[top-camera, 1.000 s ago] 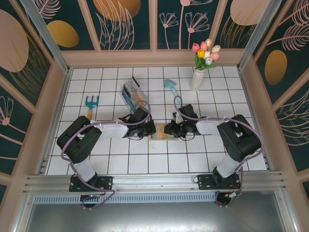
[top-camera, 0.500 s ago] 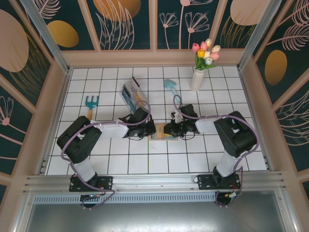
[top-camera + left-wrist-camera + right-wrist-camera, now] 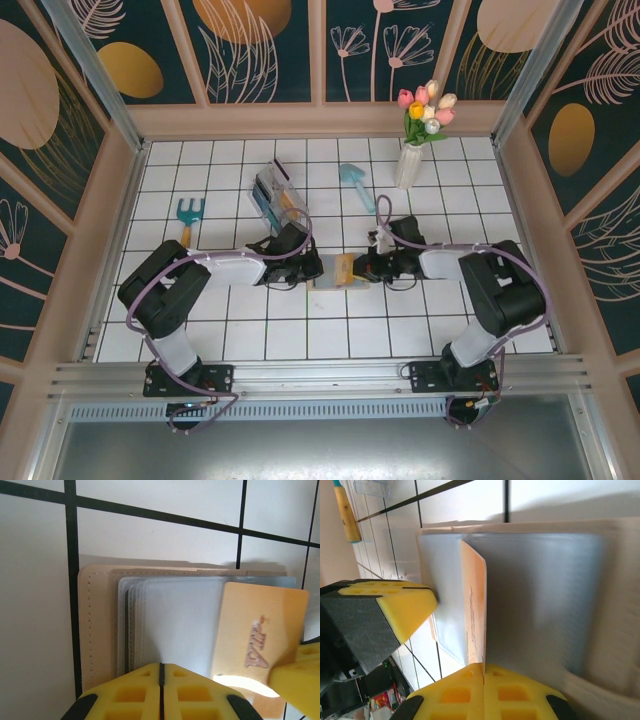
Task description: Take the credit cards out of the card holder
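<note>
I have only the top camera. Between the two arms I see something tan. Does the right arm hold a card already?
Observer: Yes. The jaws of the right arm are shut on the edge of an orange card.
Operator: Has it any print?
Observer: The letters VIP, seen in the left wrist view.
Operator: And the other side?
Observer: The jaws of the left arm are together, tips at the clear sleeves of the wallet.

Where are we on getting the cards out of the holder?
Done: the card holder lies open on the tiles, with the left gripper shut and bearing on its sleeves. In hand: the right gripper pinches a gold card that overlaps the sleeves. Remaining: drawing it clear and setting it down; whether other sleeves hold cards I cannot tell.
</note>
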Tool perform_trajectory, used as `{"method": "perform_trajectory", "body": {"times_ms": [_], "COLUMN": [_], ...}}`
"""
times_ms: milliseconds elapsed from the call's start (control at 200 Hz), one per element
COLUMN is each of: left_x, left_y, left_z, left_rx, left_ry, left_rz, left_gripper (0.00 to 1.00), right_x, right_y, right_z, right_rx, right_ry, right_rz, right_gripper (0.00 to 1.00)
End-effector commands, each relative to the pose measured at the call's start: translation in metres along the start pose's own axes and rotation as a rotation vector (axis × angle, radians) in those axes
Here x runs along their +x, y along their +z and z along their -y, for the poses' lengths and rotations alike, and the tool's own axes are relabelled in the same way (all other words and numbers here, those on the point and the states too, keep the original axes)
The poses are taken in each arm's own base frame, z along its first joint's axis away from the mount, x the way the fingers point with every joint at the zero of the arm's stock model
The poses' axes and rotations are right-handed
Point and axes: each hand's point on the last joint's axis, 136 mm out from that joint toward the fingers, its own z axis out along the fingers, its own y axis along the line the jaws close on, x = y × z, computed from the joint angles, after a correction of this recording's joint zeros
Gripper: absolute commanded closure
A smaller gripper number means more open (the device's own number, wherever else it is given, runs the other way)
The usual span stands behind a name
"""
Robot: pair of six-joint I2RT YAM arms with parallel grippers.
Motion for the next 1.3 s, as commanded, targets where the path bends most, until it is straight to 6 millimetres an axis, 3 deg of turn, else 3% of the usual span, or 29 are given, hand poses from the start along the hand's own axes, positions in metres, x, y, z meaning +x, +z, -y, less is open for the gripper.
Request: {"method": "perform_trajectory", "body": {"times_ms": [0,155,340,370,470,661,701,901,1051,1296], "left_x": [0.016,0.000,-0.042,-0.053,-0.078,-0.110,-0.116,-0.116,-0.101,-0.088], "left_y": [0.005,0.000,-0.025,-0.041,-0.071,-0.124,-0.138,-0.179,-0.203,-0.227], "left_z": [-0.047,-0.022,0.025,0.041,0.058,0.052,0.059,0.072,0.091,0.108], "left_rx": [-0.178,-0.114,-0.061,-0.025,0.024,0.138,0.205,0.457,0.667,0.803], "left_ry": [-0.037,-0.004,0.101,0.119,0.132,0.067,0.065,0.084,0.154,0.231], "left_rz": [-0.036,0.005,0.117,0.155,0.227,0.326,0.343,0.324,0.283,0.291], "left_gripper": [0.90,0.88,0.81,0.79,0.72,0.57,0.54,0.39,0.27,0.30], "right_x": [0.007,-0.001,-0.019,-0.023,-0.032,-0.048,-0.050,-0.057,-0.053,-0.050], "right_y": [-0.013,-0.032,-0.061,-0.065,-0.075,-0.086,-0.086,-0.074,-0.064,-0.064], "right_z": [0.004,-0.024,-0.062,-0.068,-0.089,-0.126,-0.134,-0.182,-0.219,-0.258], "right_rx": [0.019,-0.031,-0.078,-0.084,-0.128,-0.230,-0.255,-0.365,-0.475,-0.606], "right_ry": [-0.018,-0.112,-0.244,-0.258,-0.297,-0.343,-0.355,-0.422,-0.480,-0.524], "right_rz": [0.013,0.078,0.206,0.227,0.272,0.314,0.315,0.257,0.200,0.156], "right_gripper": [0.96,0.99,1.00,1.00,1.00,1.00,1.00,1.00,1.00,1.00]}}
